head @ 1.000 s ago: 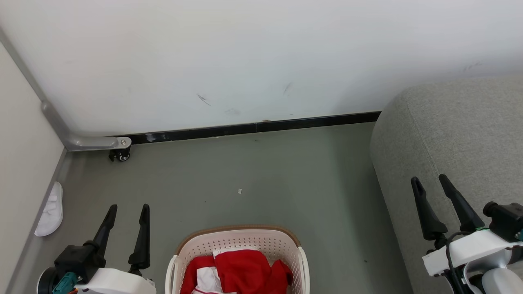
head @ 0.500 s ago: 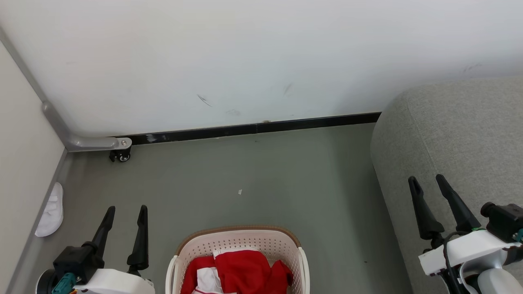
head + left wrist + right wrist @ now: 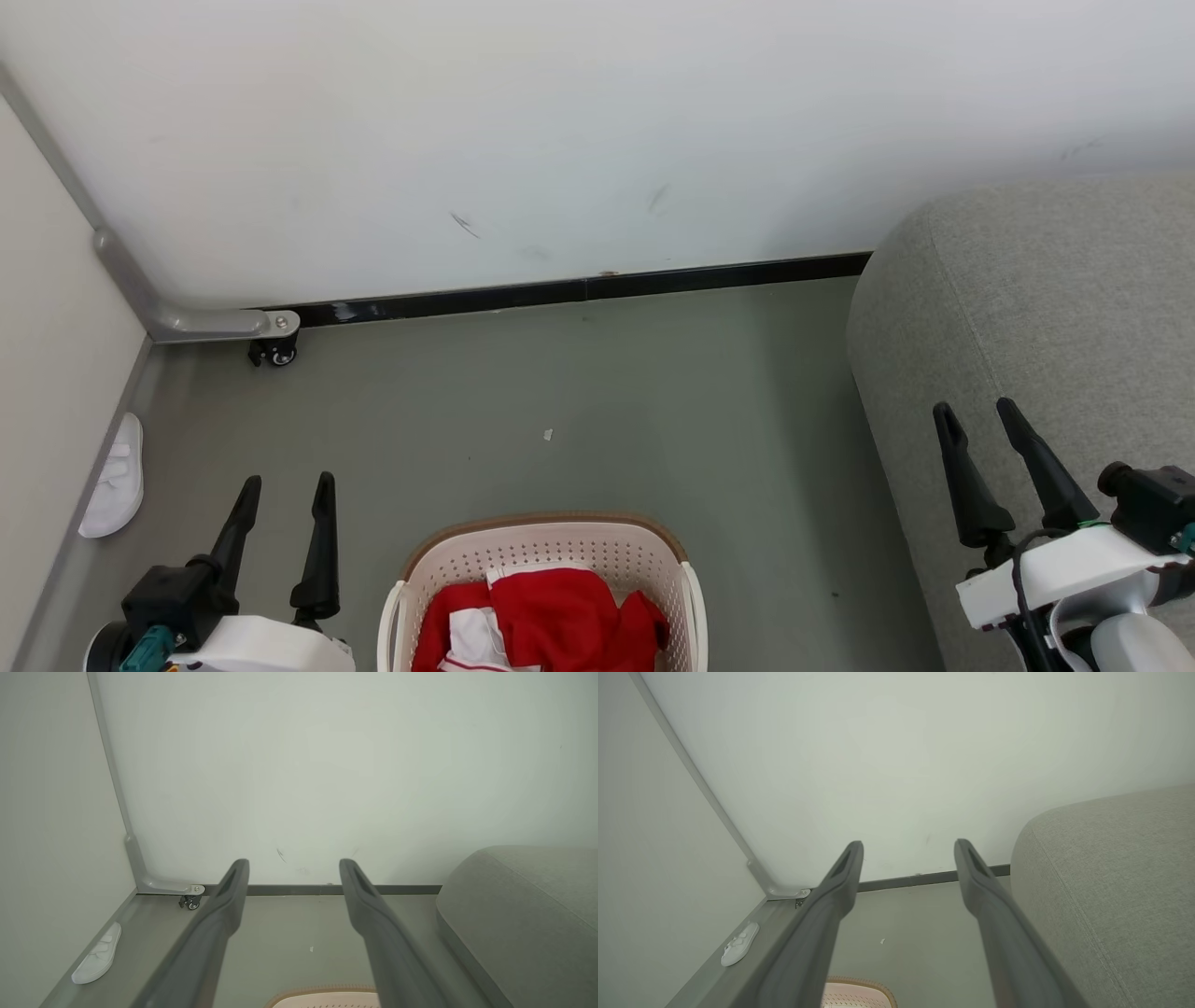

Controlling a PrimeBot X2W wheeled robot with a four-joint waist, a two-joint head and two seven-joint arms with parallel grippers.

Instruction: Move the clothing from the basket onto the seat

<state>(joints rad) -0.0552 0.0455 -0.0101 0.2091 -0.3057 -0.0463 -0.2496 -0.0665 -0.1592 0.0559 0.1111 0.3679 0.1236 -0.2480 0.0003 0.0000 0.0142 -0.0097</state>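
We see red-and-white soft clothing (image 3: 551, 621) in a cream perforated plastic basket (image 3: 546, 553) with brown rim, beside a grey fabric seat (image 3: 1046, 308).

The left arm's jaws are two long, tapering black fingers (image 3: 322, 532) on a black block, with a teal connector (image 3: 149, 646) beside a white wrist shell (image 3: 271, 651). The right arm's jaws look alike; a black cable (image 3: 1020, 574) crosses their white casing (image 3: 1074, 560), beside a black knobbed unit (image 3: 1153, 506).
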